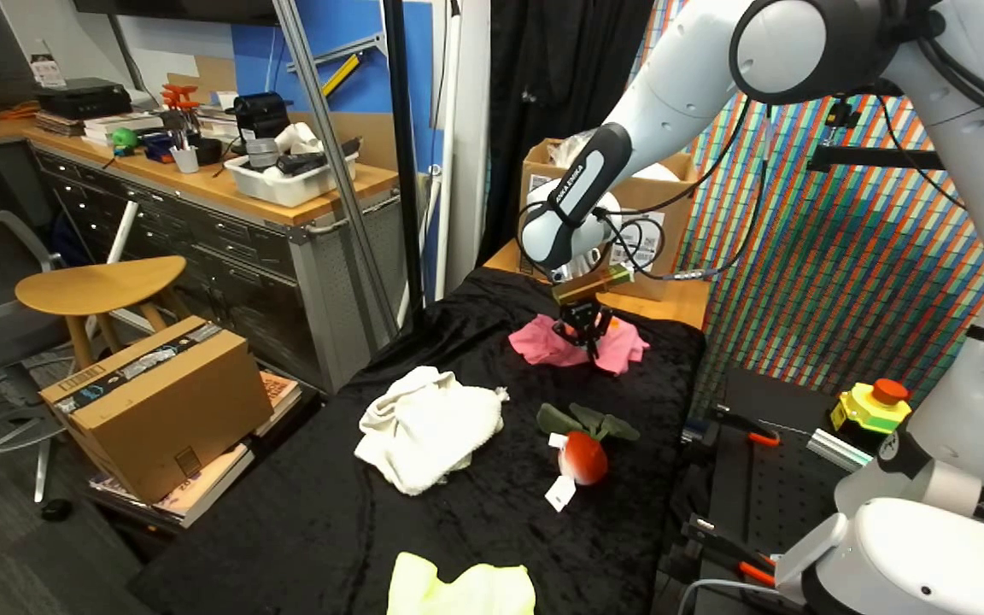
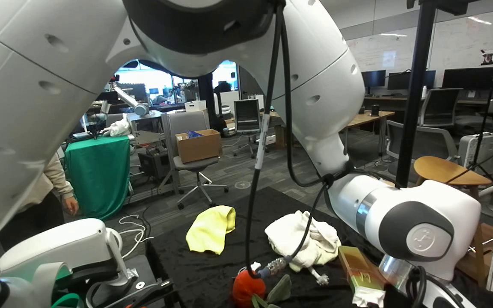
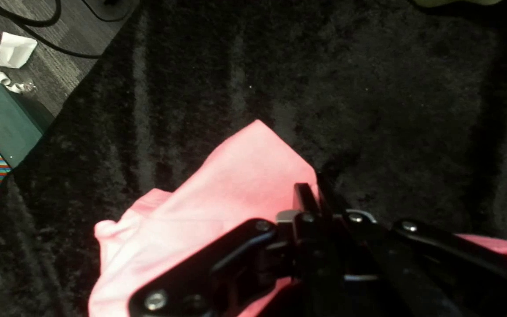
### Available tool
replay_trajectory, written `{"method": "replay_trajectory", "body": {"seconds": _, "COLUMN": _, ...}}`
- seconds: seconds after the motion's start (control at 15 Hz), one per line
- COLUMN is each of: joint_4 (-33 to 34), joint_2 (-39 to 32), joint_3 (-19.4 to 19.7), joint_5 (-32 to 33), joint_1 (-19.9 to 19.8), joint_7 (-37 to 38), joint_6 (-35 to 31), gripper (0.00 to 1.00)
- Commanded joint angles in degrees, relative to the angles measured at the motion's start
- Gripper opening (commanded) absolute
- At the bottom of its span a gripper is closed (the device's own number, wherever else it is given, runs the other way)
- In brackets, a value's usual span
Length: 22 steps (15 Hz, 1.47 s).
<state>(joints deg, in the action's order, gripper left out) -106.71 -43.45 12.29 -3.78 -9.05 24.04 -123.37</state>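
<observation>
Bearing "EMIKA", the arm reaches to a pink cloth on the black-draped bench in an exterior view. A green drape hangs only in an exterior view. The wrist view shows the jaws pinched together on the cloth's edge.
</observation>
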Motion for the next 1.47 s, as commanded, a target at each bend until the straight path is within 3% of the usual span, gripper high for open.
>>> {"method": "replay_trajectory", "body": {"seconds": 0.0, "joint_4": -0.38, "joint_2": 1.17, "joint_3": -0.16, "joint_5": -1.24, "joint_1": 0.53, "joint_7": -0.46, "joint_6": -1.46, "gripper": 0.09}}
{"method": "replay_trajectory", "body": {"seconds": 0.47, "joint_4": -13.98, "joint_2": 17.69, "joint_3": 0.04, "joint_5": 2.49, "joint_1": 5.54, "joint_7": -2.53, "joint_6": -15.1, "gripper": 0.07}}
{"method": "replay_trajectory", "body": {"seconds": 0.93, "joint_4": -25.29, "joint_2": 38.49, "joint_3": 0.25, "joint_5": 17.29, "joint_1": 11.4, "joint_7": 1.55, "joint_6": -23.72, "gripper": 0.07}}
{"method": "replay_trajectory", "body": {"seconds": 1.2, "joint_4": -26.07, "joint_2": 47.12, "joint_3": -3.96, "joint_5": 27.96, "joint_1": 11.41, "joint_7": 7.8, "joint_6": -24.98, "gripper": 0.07}}
{"method": "replay_trajectory", "body": {"seconds": 1.4, "joint_4": -25.02, "joint_2": 51.0, "joint_3": -8.76, "joint_5": 30.2, "joint_1": 10.2, "joint_7": 10.97, "joint_6": -25.57, "gripper": 0.07}}
